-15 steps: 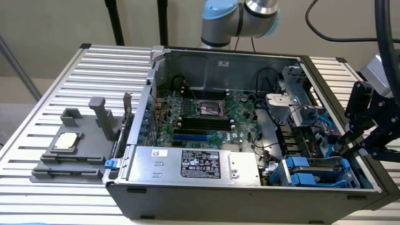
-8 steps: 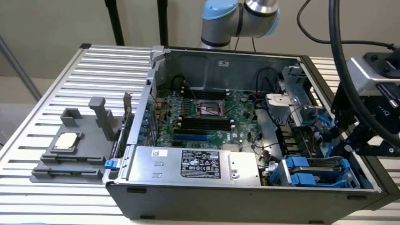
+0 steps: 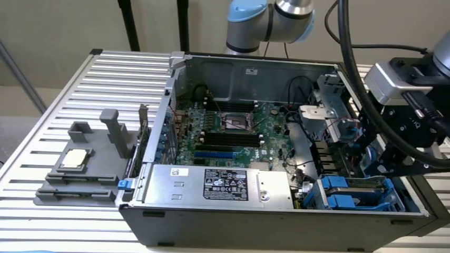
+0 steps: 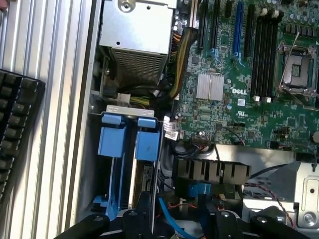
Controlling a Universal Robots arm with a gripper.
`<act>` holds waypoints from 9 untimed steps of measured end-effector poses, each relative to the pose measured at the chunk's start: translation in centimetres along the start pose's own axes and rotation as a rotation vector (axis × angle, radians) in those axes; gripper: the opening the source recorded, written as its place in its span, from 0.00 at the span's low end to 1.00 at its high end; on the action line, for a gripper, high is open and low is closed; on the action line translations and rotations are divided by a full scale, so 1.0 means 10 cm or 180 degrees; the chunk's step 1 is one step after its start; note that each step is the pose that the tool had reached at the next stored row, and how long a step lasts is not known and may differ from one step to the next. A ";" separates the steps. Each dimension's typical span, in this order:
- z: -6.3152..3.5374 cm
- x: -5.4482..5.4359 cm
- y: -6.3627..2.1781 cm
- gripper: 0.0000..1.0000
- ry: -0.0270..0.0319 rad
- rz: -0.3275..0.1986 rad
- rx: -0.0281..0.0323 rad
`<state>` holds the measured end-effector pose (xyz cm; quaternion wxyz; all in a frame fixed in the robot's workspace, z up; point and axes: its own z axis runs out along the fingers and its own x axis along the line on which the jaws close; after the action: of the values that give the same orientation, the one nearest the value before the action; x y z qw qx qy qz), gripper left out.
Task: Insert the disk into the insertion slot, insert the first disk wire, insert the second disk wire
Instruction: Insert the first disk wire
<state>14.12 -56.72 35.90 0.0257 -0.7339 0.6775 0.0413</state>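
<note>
Here the end effector hangs open, fingers either side of a blue cable, just beside the disk standing on edge in the insertion slot.

I am working in front of a plain beige wall that is taking soft, even light. Two black poles are standing upright against it. Beneath everything a table of ribbed silver metal slats is spreading out, its ridges catching pale glints. A grey moulded holder is sitting on the slats toward the exterior view's left. Past the table's edge on that side, a dull grey floor is showing. A black keyboard is lying on the slats.
</note>
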 end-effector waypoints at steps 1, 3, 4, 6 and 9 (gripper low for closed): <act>0.000 0.01 0.037 0.51 -0.0001 0.0000 0.0002; -0.003 0.03 0.070 0.51 -0.0004 -0.0001 0.0007; -0.005 0.05 0.076 0.51 -0.0006 -0.0001 0.0008; -0.010 0.12 0.081 0.51 -0.0015 -0.0002 0.0009; -0.018 0.19 0.083 0.51 -0.0045 -0.0002 0.0011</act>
<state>13.45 -58.71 35.91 0.0318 -0.7338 0.6771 0.0453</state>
